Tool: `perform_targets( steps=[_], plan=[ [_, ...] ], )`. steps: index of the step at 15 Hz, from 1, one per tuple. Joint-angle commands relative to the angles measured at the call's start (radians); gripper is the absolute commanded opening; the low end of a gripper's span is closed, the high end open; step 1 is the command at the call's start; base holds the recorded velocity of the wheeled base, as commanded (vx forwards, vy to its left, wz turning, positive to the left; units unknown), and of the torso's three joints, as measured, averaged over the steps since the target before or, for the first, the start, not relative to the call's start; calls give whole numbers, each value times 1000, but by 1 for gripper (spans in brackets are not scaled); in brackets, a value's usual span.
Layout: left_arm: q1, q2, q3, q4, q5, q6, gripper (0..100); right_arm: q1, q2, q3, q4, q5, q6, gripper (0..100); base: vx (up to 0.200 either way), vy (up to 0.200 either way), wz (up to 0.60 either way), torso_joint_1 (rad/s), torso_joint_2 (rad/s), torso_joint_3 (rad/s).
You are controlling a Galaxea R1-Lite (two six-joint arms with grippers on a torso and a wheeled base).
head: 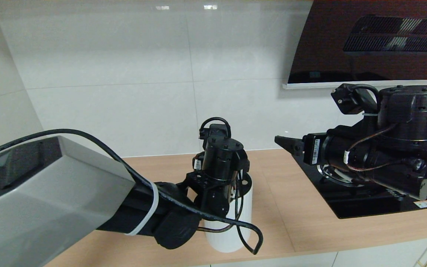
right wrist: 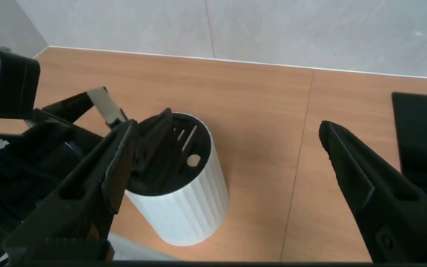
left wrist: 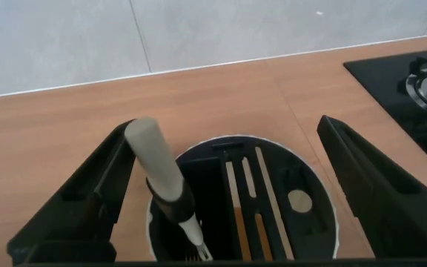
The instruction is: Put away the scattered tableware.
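Observation:
A white ribbed utensil holder (head: 232, 230) with a black slotted insert stands near the front edge of the wooden counter (head: 302, 207). My left gripper (left wrist: 224, 193) hangs directly over the holder (left wrist: 319, 222), open, one finger on each side of the rim. A utensil with a beige handle (left wrist: 154, 159) stands tilted in the holder, close to one finger, and nothing grips it. The insert's slots are empty. My right gripper (right wrist: 232, 189) is open and holds nothing. It hovers to the right of the holder (right wrist: 180, 193), above the counter, beside the hob (head: 347, 200).
The black hob lies on the counter's right part, under a dark range hood (head: 365, 44). A white tiled wall (head: 124, 74) backs the counter. Bare wood shows between the holder and the hob.

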Motion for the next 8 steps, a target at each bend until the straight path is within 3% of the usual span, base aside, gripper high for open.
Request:
perform_targets(
  steps=[1,7,8],
  plan=[
    [0,-12,0,-1,1,-1,100,0,1,0,0,0,0,100,0,0,0,0,0,0],
    [28,-276,63,2,-19,1,100,-29,-32,-1,6,-3,-1,100,0,0,0,0,0,0],
    [64,-399,119,2,-77,1,100,-58,-68,20,6,3,-60,100,0,0,0,0,0,0]
  ],
)
